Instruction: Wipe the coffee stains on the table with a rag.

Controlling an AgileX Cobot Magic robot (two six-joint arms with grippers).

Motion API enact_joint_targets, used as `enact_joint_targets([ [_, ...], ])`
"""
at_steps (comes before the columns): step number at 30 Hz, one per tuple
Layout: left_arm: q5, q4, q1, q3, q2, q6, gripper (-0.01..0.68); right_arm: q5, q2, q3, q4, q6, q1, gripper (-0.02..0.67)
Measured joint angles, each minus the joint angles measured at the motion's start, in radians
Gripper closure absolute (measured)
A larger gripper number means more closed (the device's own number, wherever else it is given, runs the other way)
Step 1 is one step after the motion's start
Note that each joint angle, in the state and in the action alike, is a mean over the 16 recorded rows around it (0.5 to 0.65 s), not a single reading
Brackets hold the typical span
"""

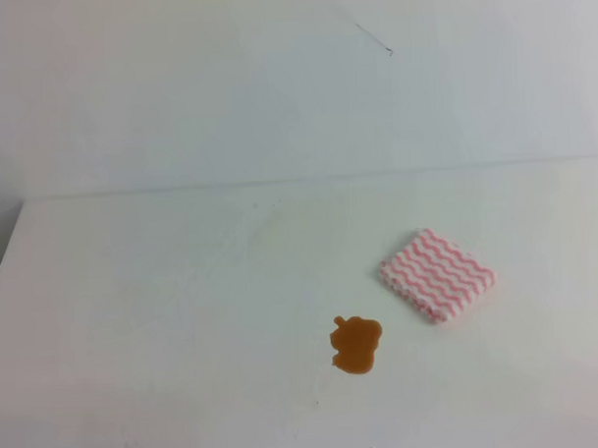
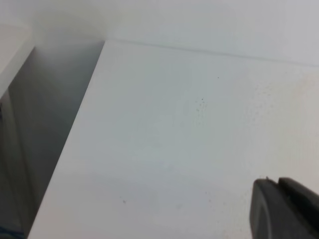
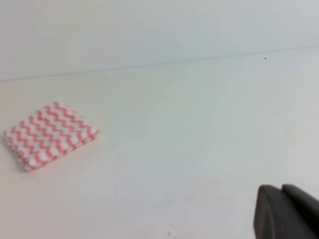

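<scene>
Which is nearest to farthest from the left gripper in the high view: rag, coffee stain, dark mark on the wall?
The left gripper works from the left, outside that view, so this is a judgement.
1. coffee stain, front centre of the table.
2. rag, right of the stain, slightly further back.
3. dark mark, high on the back wall.

White table (image 1: pixel 164 307) carries a folded pink-striped rag (image 1: pixel 438 274) and, just beside it, the amber coffee stains (image 1: pixel 356 344)
</scene>
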Motion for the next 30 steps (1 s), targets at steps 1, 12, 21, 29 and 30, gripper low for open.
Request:
enact_joint_targets([
  [1, 0.0, 0.0, 0.0, 0.0, 0.0, 0.0, 0.672, 0.0, 0.0, 0.0, 0.0, 0.0, 0.0, 0.652],
  [12, 0.001, 0.0, 0.0, -0.003, 0.002, 0.0, 0.673, 0.0, 0.0, 0.0, 0.0, 0.0, 0.0, 0.652],
  [21, 0.001, 0.0, 0.0, -0.003, 0.002, 0.0, 0.673, 0.0, 0.0, 0.0, -0.001, 0.0, 0.0, 0.652],
  [29, 0.0, 0.0, 0.0, 0.0, 0.0, 0.0, 0.672, -0.052, 0.0, 0.0, -0.003, 0.0, 0.0, 0.652],
  [30, 0.0, 0.0, 0.0, 0.0, 0.0, 0.0, 0.672, -0.072, 0.0, 0.0, -0.003, 0.0, 0.0, 0.652],
])
